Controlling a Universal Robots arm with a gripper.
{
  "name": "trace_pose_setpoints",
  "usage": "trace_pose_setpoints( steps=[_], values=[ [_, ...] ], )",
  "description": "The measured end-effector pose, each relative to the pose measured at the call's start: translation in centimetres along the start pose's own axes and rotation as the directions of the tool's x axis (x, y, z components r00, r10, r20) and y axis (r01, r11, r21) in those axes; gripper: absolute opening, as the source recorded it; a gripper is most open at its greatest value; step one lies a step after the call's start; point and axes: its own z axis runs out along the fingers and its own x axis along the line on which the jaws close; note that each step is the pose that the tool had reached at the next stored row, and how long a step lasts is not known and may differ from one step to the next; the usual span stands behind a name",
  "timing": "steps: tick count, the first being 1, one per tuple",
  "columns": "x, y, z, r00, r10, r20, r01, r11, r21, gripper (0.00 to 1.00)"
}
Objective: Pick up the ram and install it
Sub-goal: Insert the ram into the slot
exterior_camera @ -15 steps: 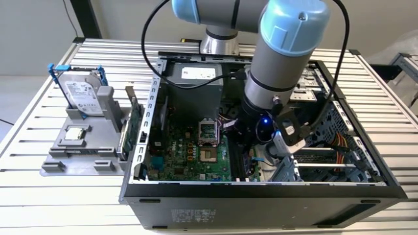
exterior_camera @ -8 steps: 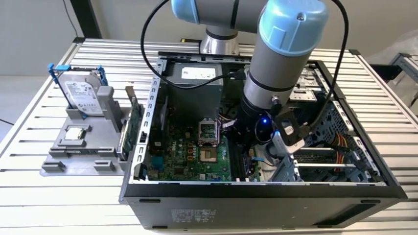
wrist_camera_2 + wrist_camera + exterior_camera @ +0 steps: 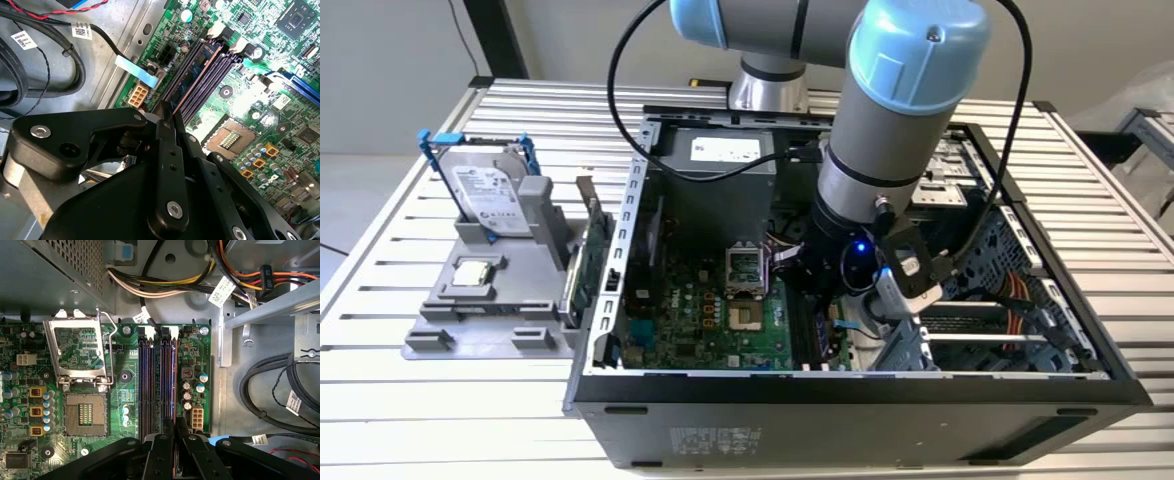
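My gripper [image 3: 851, 292] is low inside the open computer case [image 3: 854, 385], over the memory slots [image 3: 150, 375] of the green motherboard [image 3: 694, 300]. In both wrist views its black fingers [image 3: 161, 131] are shut on the ram [image 3: 196, 75], a thin dark stick seen edge-on. The ram [image 3: 173, 382] lies along the outermost slot, the one nearest the board's edge, with white latches [image 3: 170, 331] at its far end. Whether it is fully seated I cannot tell. The gripper [image 3: 176, 424] holds it around the middle.
The open CPU socket [image 3: 85, 412] with its raised metal frame [image 3: 80, 347] lies beside the slots. Black cables [image 3: 270, 390] and the drive cage [image 3: 987, 330] crowd the other side. Outside the case, a grey stand holds a hard drive [image 3: 491, 195] and a green card [image 3: 594, 262].
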Motion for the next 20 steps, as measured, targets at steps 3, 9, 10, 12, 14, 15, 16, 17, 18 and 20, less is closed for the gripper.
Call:
trace_pose_setpoints(
  steps=[3, 9, 10, 12, 14, 15, 16, 17, 18, 20],
  values=[
    [0.0, 0.0, 0.0, 1.0, 0.0, 0.0, 0.0, 1.0, 0.0, 0.0],
    [0.02, 0.0, 0.0, 1.0, 0.0, 0.0, 0.0, 1.0, 0.0008, 0.0],
    [0.02, 0.0, 0.05, 1.0, 0.0, 0.0001, 0.0, 1.0, 0.0006, 0.0],
    [0.02, 0.0, 0.12, 1.0, 0.0, 0.0001, 0.0, 1.0, 0.0007, 0.0],
    [0.02, 0.0, 0.25, 1.0, 0.0, 0.0001, 0.0, 1.0, 0.0007, 0.0],
    [0.02, 0.0, 0.34, 1.0, 0.0, 0.0001, 0.0, 1.0, 0.0007, 0.0],
    [0.02, 0.0, 0.41, 1.0, 0.0, 0.0, 0.0, 1.0, 0.0006, 0.0],
    [0.02, -0.01, 0.42, 1.0, 0.0, 0.0, 0.0, 1.0, 0.0007, 0.0],
    [0.02, -0.01, 0.42, 1.0, 0.0, 0.0, 0.0, 1.0, 0.0007, 0.0],
    [0.02, -0.01, 0.42, 1.0, 0.0, 0.0, 0.0, 1.0, 0.0008, 0.0]
  ],
)
